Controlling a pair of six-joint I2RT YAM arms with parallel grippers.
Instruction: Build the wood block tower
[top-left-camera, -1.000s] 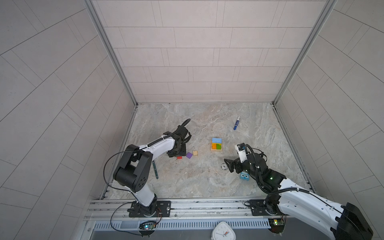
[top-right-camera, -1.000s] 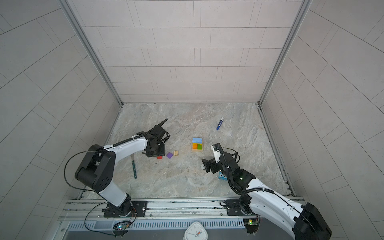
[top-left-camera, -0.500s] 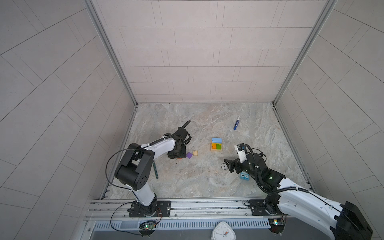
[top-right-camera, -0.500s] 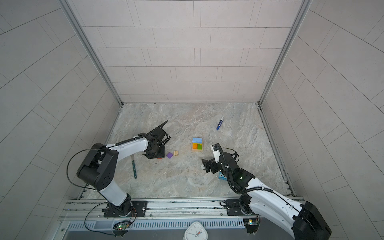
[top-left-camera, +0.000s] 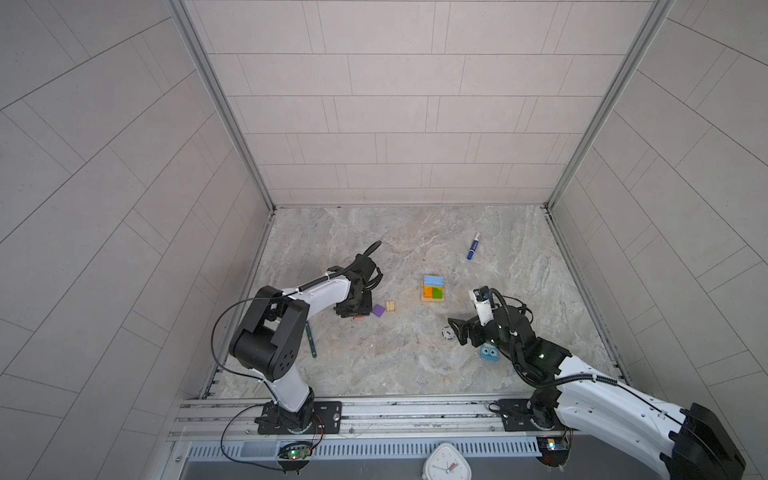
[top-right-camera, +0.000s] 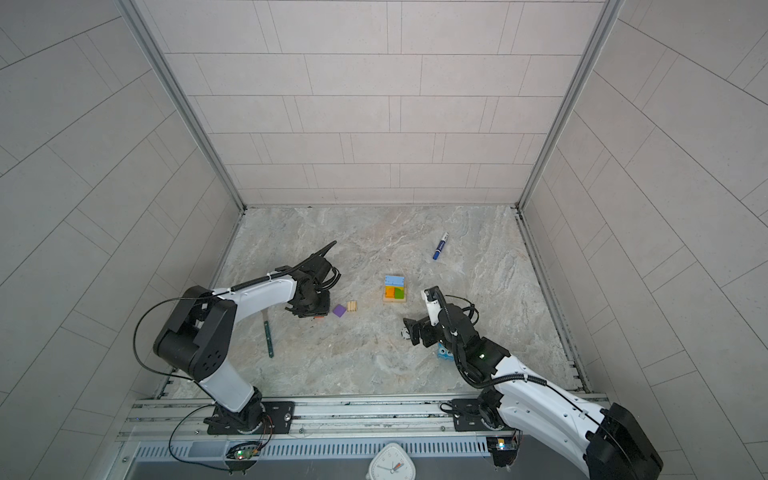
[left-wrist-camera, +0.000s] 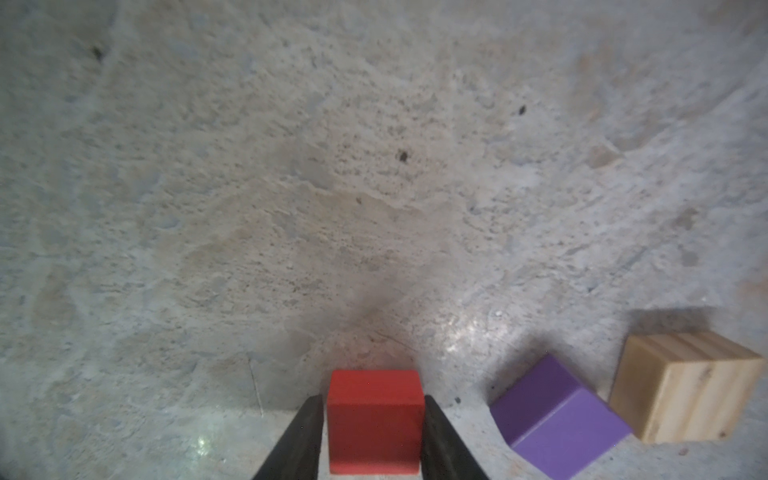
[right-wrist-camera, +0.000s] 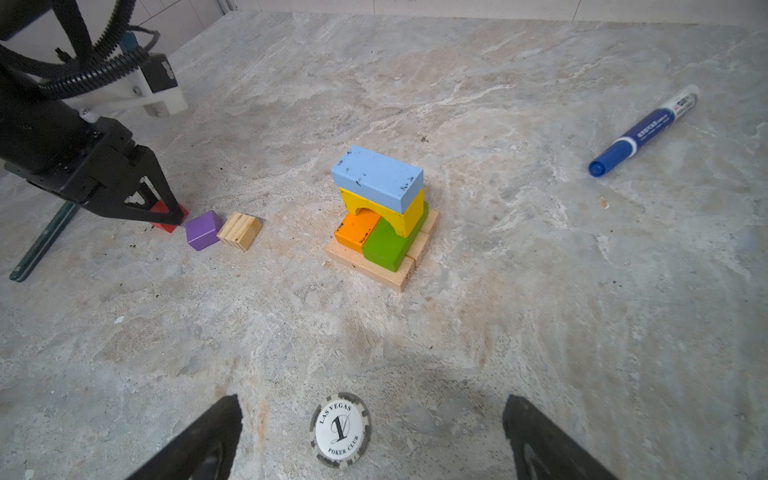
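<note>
Pinches the red cube with the left end effector — one dark finger flat against each side, cube down on the desk, well left of the tower. Between that cube and the tower: purple cube, turned corner-on, then striped cube just beside it, both loose on the desk. In the tower: tan base, orange and green bars side by side, yellow arch across them, blue bar on top. Holds the right end effector spread wide, low over the desk on the near side of the tower — a chip flat on the desk between the fingers, apart from both. Beyond the tower to the right, a blue marker. Nearer than the tower and right of it, tucked against the right arm, a blue toy. Further left of the tower than the red cube, a green stick flat on the desk.
</note>
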